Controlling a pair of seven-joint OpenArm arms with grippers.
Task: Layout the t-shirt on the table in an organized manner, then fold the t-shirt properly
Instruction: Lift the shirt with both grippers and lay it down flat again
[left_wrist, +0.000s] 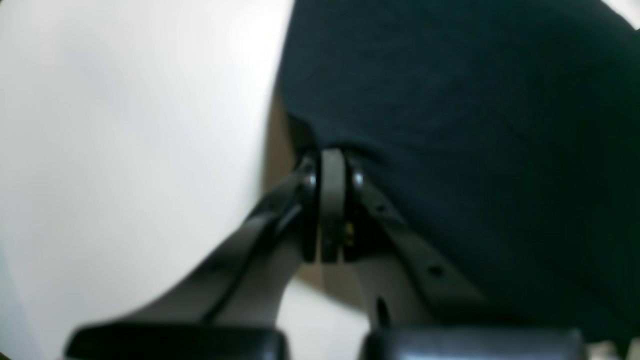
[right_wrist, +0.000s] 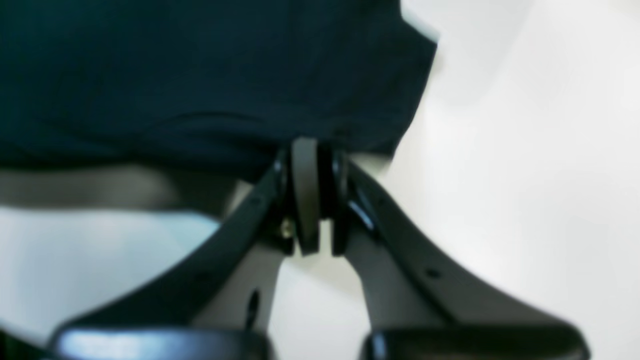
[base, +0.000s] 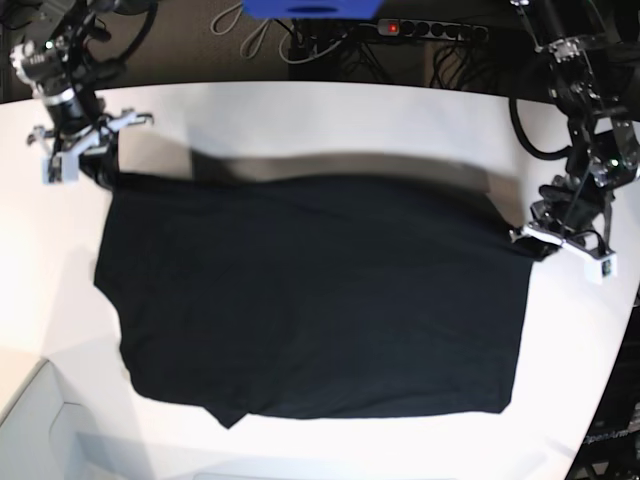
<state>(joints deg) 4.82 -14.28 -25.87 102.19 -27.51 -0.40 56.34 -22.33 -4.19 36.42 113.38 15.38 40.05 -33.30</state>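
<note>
From the base view you get the whole layout: the black short-sleeved cotton t-shirt (base: 310, 300) lies spread across the large white smooth tabletop (base: 330, 120), plain dark side up, with no print showing. Its upper edge is stretched between your two arms and casts a shadow on the table behind it, so that edge looks lifted, while the lower part rests flat. The bottom left corner is uneven, with a small flap poking out.

Your right gripper (base: 100, 170) is on the left of the base view, at the shirt's upper left corner. Your left gripper (base: 535, 240) is on the right of it, at the upper right corner. From up there you cannot see how the jaws stand; the fingertips merge with the dark cloth.

The wrist cameras fill that gap. In the left wrist view, your left gripper (left_wrist: 332, 160) has its jaws pressed together, clenched on the edge of the t-shirt (left_wrist: 475, 125), which bunches slightly at the tips and fills the right of the picture. The white table (left_wrist: 125, 150) is on the left, with a brownish strip beside the cloth that is too blurred to identify.

In the right wrist view, your right gripper (right_wrist: 310, 150) is likewise clamped on the hem of the shirt (right_wrist: 200, 75), near its corner. The cloth fills the upper left and the table (right_wrist: 525, 175) the right. A grey band of shadow lies under the fabric's edge. Both wrist pictures are soft, so weave and seams are not readable.
</note>
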